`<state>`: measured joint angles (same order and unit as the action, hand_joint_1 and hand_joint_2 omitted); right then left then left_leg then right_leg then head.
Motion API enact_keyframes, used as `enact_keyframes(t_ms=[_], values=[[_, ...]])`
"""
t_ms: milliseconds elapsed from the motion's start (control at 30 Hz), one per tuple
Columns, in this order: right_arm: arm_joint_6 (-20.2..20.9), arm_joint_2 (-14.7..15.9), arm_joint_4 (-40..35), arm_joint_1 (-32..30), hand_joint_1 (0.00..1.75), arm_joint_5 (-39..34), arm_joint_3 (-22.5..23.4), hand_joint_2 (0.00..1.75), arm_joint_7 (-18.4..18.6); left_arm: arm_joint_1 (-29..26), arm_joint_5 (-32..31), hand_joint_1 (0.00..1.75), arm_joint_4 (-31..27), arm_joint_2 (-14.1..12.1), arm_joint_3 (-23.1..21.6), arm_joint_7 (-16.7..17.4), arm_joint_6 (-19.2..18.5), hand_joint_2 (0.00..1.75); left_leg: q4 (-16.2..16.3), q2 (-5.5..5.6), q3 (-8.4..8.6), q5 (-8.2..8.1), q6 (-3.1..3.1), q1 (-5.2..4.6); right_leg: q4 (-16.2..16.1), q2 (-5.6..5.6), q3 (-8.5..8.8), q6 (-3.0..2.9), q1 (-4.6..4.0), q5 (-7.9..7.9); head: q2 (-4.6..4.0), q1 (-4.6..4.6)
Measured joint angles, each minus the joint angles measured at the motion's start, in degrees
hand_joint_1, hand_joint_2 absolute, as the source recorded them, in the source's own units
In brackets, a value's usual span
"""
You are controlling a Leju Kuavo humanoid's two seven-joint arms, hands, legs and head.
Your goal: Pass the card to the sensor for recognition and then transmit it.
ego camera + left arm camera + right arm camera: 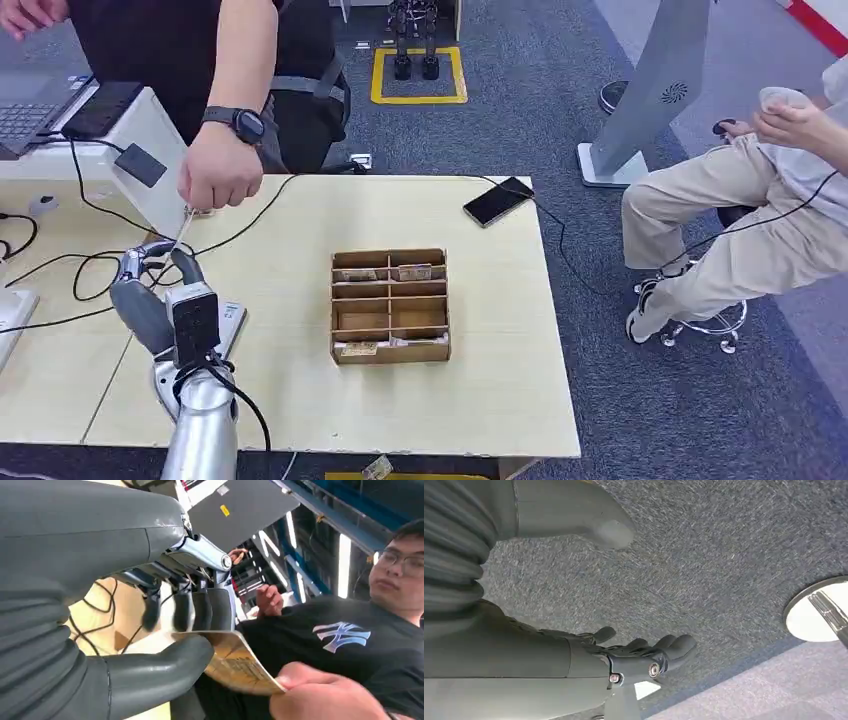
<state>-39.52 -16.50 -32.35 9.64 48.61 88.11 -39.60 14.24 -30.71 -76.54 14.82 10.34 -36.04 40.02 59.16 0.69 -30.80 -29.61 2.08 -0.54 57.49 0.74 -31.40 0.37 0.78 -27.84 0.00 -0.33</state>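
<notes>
My left hand (152, 290) is raised over the table's left part. In the left wrist view it (185, 630) pinches one end of a tan printed card (239, 664) between thumb and fingers. A person's hand (320, 696) grips the card's other end. In the head view that person's hand (220, 176) hovers just beyond my fingers, with the card edge-on as a thin pale strip (183, 228). The black sensor pad (140, 164) sits on the slanted white box (160, 125) at the left. My right hand (644, 655) hangs over grey carpet, fingers spread, holding nothing.
A wooden divided box (390, 305) with several cards stands mid-table. A phone (498, 201) on a cable lies at the far edge. Black cables (90, 262) cross the left side near a laptop (30, 108). A second person (740, 215) sits to the right.
</notes>
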Motion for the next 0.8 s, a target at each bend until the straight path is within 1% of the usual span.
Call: enact_keyframes(t_ms=[367, 800], values=[[0.00, 0.09, 0.00, 0.45, 0.00, 0.74, 0.00, 1.75, 0.76, 0.22, 1.11, 1.75, 0.00, 0.39, 2.71, -3.43, 0.04, 1.75, 0.00, 0.00, 0.00, 0.01, 0.00, 0.00, 0.00, 0.00, 0.02, 0.00, 0.00, 0.01, 0.00, 0.02], [0.00, 0.09, 0.48, 0.74, 0.00, 0.74, 0.00, 1.75, 0.92, 0.31, 1.44, 1.75, -0.02, 0.55, 4.11, -3.95, 0.04, 1.75, 0.00, 0.00, 0.00, 0.00, 0.00, 0.01, 0.00, 0.00, 0.00, 0.00, 0.00, 0.00, 0.00, 0.00]])
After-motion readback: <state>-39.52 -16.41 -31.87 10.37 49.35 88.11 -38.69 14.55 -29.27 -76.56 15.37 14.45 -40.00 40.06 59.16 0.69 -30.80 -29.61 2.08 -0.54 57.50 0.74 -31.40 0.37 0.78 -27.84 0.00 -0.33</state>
